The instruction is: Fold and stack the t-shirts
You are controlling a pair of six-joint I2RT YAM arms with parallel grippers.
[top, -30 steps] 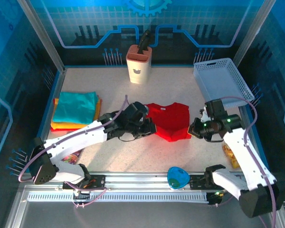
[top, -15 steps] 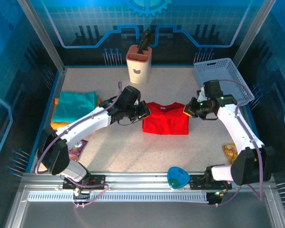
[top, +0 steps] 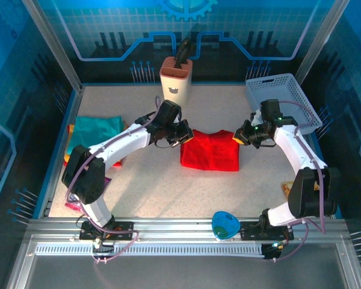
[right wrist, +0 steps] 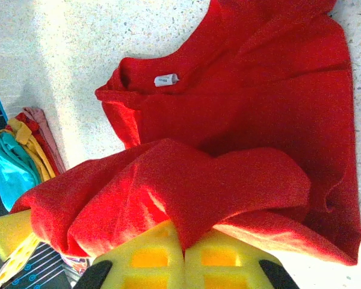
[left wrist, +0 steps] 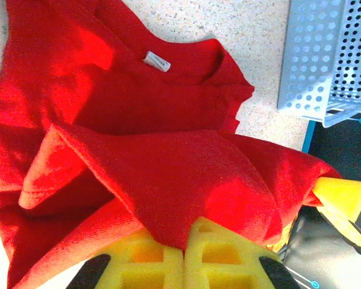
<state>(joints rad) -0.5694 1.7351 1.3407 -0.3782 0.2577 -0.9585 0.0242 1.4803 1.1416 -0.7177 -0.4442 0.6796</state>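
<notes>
From the left wrist, the red shirt (left wrist: 168, 174) runs off the top and bottom edges, and the white basket (left wrist: 325, 60) is cut by the top and right. The label (left wrist: 157, 61) is too small to read. From the right wrist, the folded pile (right wrist: 12, 165) is cut at the left.

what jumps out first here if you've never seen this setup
The bright red t-shirt in the middle of the table draws the eye first. The left claw and the right claw are each shut on a fold of it, one at either side. After that come the stack of folded shirts with teal on top at the left edge, and the white mesh basket at the far right.
</notes>
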